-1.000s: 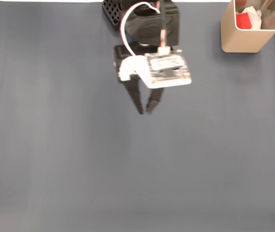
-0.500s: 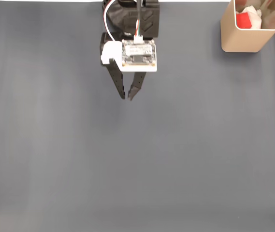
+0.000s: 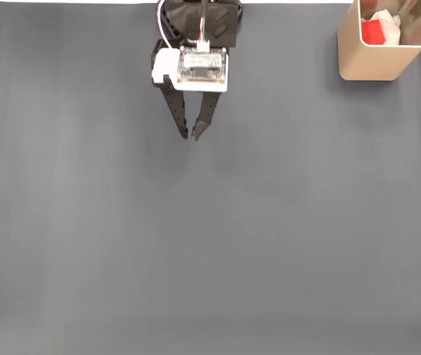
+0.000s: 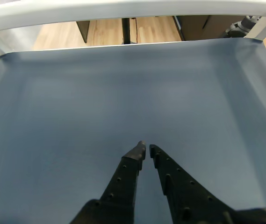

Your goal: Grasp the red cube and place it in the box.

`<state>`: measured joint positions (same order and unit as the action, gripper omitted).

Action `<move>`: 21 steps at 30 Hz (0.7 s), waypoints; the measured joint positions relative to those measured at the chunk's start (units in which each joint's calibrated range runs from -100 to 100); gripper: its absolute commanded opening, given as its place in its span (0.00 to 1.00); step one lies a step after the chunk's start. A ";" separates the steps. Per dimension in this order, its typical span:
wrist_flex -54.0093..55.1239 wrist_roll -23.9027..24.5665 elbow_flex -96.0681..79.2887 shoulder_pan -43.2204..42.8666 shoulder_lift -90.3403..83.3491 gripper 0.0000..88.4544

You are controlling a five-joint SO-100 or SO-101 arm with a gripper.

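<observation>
Since the earlier frame the gripper (image 3: 189, 137) has been drawn back toward 12 o'clock over the worktop (image 3: 210, 244), its fingers nearly together and empty, while the red cube (image 3: 373, 30) is seen inside the box (image 3: 376, 63) at 2 o'clock.

The arm (image 3: 195, 44) pulls back toward the table's far edge, its empty jaws drawn nearly closed

Plain slate-grey cloth-covered counter (image 3: 210, 244); matte black two-finger plastic gripper (image 3: 190, 137) wearing a white bracket; small bright red solid cube (image 3: 373, 31) showing inside the tall beige rounded-corner box (image 3: 365, 65), beside white crumpled material (image 3: 393, 28).
</observation>
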<state>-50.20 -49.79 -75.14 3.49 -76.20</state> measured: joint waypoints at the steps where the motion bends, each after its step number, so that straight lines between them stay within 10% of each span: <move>1: 0.00 0.15 -1.27 0.07 -1.22 0.00; 21: -3.90 0.24 -22.88 1.19 -21.02 0.00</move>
<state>-54.10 -49.55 -98.01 4.67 -97.22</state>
